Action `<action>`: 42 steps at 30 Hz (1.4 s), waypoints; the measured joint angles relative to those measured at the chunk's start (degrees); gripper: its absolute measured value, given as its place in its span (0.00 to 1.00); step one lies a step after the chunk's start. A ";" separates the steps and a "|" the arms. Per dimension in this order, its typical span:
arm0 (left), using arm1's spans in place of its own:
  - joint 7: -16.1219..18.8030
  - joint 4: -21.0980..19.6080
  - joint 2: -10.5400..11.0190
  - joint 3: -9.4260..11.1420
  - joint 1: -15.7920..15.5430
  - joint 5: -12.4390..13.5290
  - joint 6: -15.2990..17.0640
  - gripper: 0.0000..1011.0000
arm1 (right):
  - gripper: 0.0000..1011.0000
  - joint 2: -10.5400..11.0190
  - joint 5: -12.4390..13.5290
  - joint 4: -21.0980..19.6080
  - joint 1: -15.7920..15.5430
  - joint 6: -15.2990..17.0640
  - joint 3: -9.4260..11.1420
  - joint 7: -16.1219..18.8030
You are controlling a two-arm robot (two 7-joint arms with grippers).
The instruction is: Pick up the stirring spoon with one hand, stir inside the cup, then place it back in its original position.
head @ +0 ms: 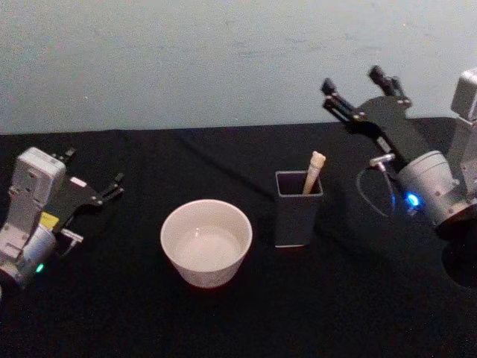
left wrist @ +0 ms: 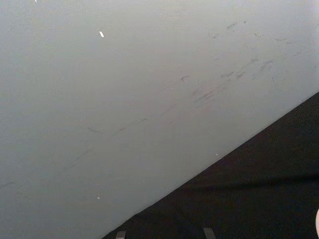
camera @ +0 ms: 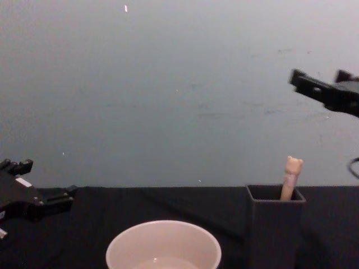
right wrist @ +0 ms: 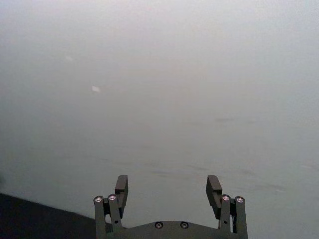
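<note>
Black table (head: 223, 328): stirring spoon (head: 314, 172) stands in holder (head: 297, 209), cup (head: 206, 242) lower centre. Right gripper (head: 361, 91) upper right and left gripper (head: 93, 177) at left edge: jaws wide.

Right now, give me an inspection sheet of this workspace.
Surface: black cloth table.
Job's things: cream bear-topped stirring spoon standing in tall dark square holder; wide cream round cup to the holder's left, apart from it.
Clutter: nothing seen.
Grippers: left end effector open, low at the table's left; right end effector open, raised to the holder's right.
Cables: dark loop by right wrist.
Surroundings: plain grey wall.
</note>
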 joint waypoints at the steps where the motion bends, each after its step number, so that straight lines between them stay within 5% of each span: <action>1: 0.00 0.00 0.00 0.00 0.00 0.00 0.00 0.99 | 0.99 0.15 -1.26 0.76 0.17 0.21 0.62 -1.40; 8: 0.00 0.00 0.00 0.00 0.00 0.00 0.00 0.99 | 0.99 0.53 -6.59 6.01 0.20 2.79 1.94 -6.31; 18: 0.00 0.00 0.00 0.00 0.00 0.00 0.00 0.99 | 0.99 -0.15 -9.38 11.56 -0.68 5.75 0.80 -5.45; 42: 0.00 0.00 0.00 0.00 0.00 0.00 0.00 0.99 | 0.99 -0.62 -10.46 13.14 -0.55 6.23 0.48 -4.76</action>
